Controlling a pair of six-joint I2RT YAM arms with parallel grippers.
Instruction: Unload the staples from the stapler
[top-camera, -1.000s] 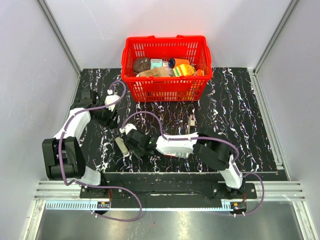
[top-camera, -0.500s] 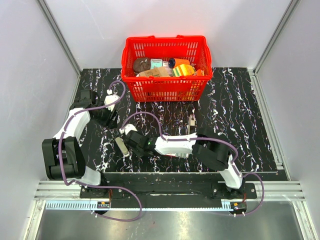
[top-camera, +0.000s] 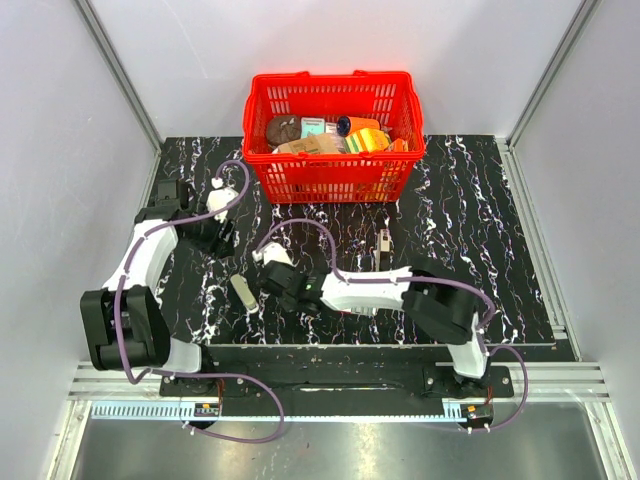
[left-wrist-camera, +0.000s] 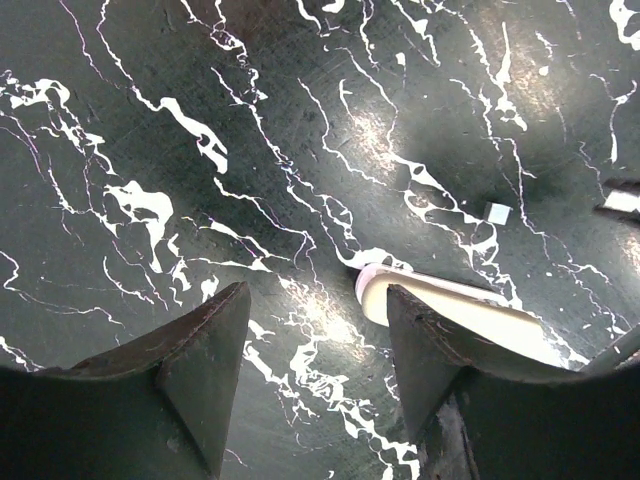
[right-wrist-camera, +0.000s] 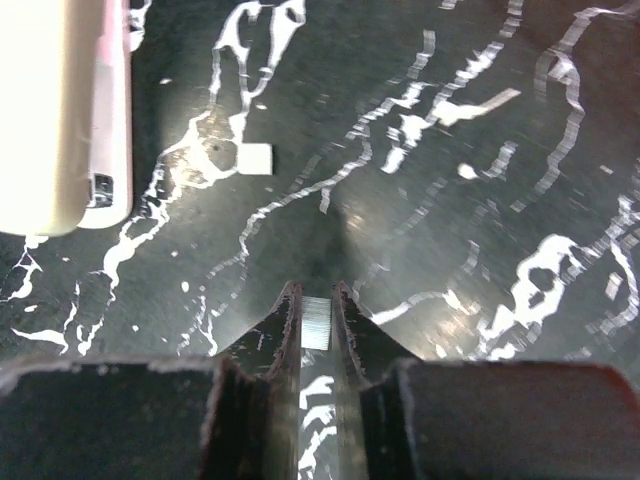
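The cream-white stapler (top-camera: 243, 293) lies flat on the black marbled table, left of centre. In the right wrist view it shows at the top left (right-wrist-camera: 70, 110). My right gripper (top-camera: 268, 290) sits just right of the stapler, its fingers shut on a short silvery strip of staples (right-wrist-camera: 316, 325) held low over the table (right-wrist-camera: 316, 297). My left gripper (top-camera: 222, 240) hovers behind and left of the stapler, open and empty (left-wrist-camera: 318, 300). The stapler's end (left-wrist-camera: 440, 305) shows beside its right finger (left-wrist-camera: 430, 350), partly hidden by it.
A red basket (top-camera: 330, 78) full of items stands at the back centre. A small white square bit (right-wrist-camera: 257, 158) lies on the table near the stapler's end, also in the left wrist view (left-wrist-camera: 497, 211). A small dark-and-white item (top-camera: 384, 240) lies right of centre.
My right gripper has drawn back a little to the right, away from the stapler. The left arm has shifted only slightly. The stapler has stayed put.
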